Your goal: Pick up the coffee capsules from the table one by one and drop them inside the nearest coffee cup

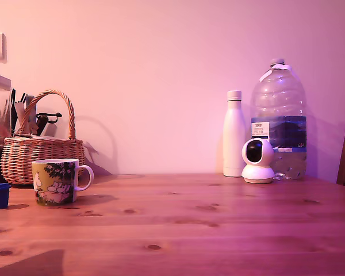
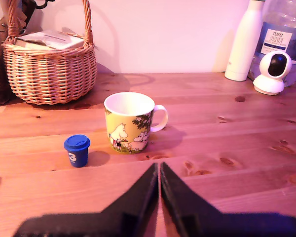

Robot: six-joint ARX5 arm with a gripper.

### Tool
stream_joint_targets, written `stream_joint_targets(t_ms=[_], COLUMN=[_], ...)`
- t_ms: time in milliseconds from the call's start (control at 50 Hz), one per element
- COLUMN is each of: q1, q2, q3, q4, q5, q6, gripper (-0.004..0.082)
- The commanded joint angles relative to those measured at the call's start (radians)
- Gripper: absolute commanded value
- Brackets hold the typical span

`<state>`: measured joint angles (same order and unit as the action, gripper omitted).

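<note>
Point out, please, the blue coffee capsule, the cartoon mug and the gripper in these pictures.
coffee capsule (image 2: 77, 151), wrist view, on its blue side wall at the white marking.
mug (image 2: 129, 124), wrist view, on its printed outer wall.
gripper (image 2: 159, 170), wrist view, where the closed black fingertips meet.

Capsule (image 2: 77, 151): white "3". Water bottle (image 2: 285, 34) label: "TESCO" (smaller print unreadable).

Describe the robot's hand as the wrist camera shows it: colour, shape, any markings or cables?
The hand has two matte black fingers, each a flat wedge that tapers from a broad base to a narrow tip. Their surfaces look plain, with no visible markings, labels or cables. The arm behind it is out of frame, and the exterior view does not show it.
</note>
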<state>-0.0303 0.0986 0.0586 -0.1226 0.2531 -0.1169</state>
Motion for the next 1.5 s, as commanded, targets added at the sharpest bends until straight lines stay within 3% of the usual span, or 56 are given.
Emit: stream_joint_targets(t_ms=[0, 60, 180, 240, 300, 380, 600, 800, 1240, 1320, 1480], q1=[0.003, 0.003, 0.004, 0.004, 0.004, 0.004, 0.004, 0.004, 0.01, 0.011, 0.011], q2=[-0.007, -0.007, -0.007, -0.007, -0.007, -0.007, -0.007, -0.006, 0.021, 0.047, 0.118], q3=[-0.022, -0.022, -0.022, -0.022, -0.022, -0.022, -0.023, -0.026, -0.065, -0.065, -0.048], q4=[0.019, 0.018, 0.019, 0.017, 0.015, 0.016, 0.014, 0.016, 0.053, 0.052, 0.045], q5=[-0.02, -0.047, -0.095, -0.103, -0.105, -0.116, -0.196, -0.198, -0.186, -0.182, -0.175], q6=[-0.01, -0.016, -0.031, -0.036, -0.04, -0.04, -0.039, -0.013, -0.016, -0.061, -0.079], gripper=[0.0035, 0.0144, 0.0477, 0.0581, 0.0628, 0.0629, 0.0629, 0.0629, 0.063, 0.063, 0.0644])
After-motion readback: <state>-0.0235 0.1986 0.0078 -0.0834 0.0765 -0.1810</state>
